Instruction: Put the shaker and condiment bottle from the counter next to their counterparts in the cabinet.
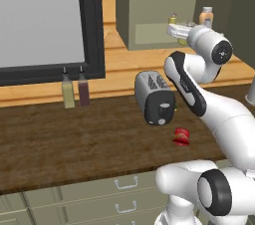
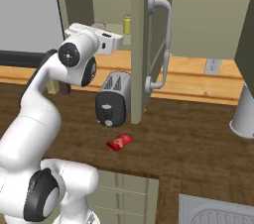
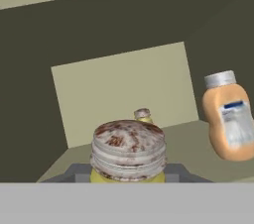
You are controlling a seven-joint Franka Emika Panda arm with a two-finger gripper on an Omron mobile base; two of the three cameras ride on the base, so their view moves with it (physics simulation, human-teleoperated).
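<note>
Shaker [image 3: 128, 151] pinched in jaws, carried into cabinet [image 1: 149, 7]. Next: set it beside small shaker [image 3: 143, 115]. Red bottle [image 1: 181, 136] waits on worktop [image 1: 74, 139].

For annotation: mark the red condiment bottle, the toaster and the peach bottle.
red condiment bottle [image 1: 181, 137]: left base view, middle of its body lying on the counter.
toaster [image 1: 155, 98]: left base view, its dark side.
peach bottle [image 3: 229, 121]: hand view, on its label.

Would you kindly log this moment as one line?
gripper: shut on shaker, at cabinet shelf | condiment bottle: lying on counter | peach bottle: on shelf
</note>
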